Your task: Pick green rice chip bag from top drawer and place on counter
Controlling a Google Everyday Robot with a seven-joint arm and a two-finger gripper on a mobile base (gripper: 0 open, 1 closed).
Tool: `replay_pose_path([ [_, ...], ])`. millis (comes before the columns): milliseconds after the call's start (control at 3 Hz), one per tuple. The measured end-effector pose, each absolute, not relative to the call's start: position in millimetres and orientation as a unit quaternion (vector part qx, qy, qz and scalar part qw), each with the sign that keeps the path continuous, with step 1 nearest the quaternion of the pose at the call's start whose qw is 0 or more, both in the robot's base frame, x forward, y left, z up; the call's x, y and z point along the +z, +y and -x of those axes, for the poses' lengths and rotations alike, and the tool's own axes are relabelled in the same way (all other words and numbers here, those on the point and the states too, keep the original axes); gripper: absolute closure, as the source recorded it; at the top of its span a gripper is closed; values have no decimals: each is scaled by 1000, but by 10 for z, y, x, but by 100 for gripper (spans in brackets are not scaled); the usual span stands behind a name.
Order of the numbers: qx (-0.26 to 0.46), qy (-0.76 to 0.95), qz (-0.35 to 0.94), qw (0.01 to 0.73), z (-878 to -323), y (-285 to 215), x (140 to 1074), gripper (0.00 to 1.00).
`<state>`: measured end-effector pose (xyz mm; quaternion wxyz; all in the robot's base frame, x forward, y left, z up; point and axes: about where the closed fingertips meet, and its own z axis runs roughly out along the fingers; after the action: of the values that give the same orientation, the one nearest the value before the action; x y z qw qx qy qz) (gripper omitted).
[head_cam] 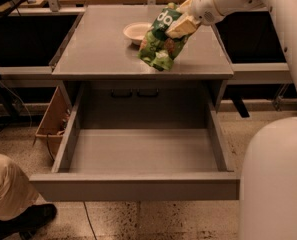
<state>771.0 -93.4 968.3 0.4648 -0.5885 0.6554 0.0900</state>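
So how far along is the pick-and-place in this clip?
Done: the green rice chip bag is out of the top drawer, which stands open. In hand: the gripper clamps the bag over the counter, near the bowl. Left: lower it and release.

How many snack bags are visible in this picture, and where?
1. The green rice chip bag hangs from the pincer, which is shut on it, over the counter, next to the bowl. The open top drawer shows none inside.
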Motion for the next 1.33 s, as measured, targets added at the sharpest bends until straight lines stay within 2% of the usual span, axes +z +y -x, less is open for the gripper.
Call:
replay_pose_path([
  [667, 67, 675, 565, 470, -8184, -1232, 9413, 100],
  [1000, 64, 691, 552, 463, -8263, -1371, 9284, 82],
  [1333, 65, 701, 548, 451, -8321, -1401, 9159, 51],
])
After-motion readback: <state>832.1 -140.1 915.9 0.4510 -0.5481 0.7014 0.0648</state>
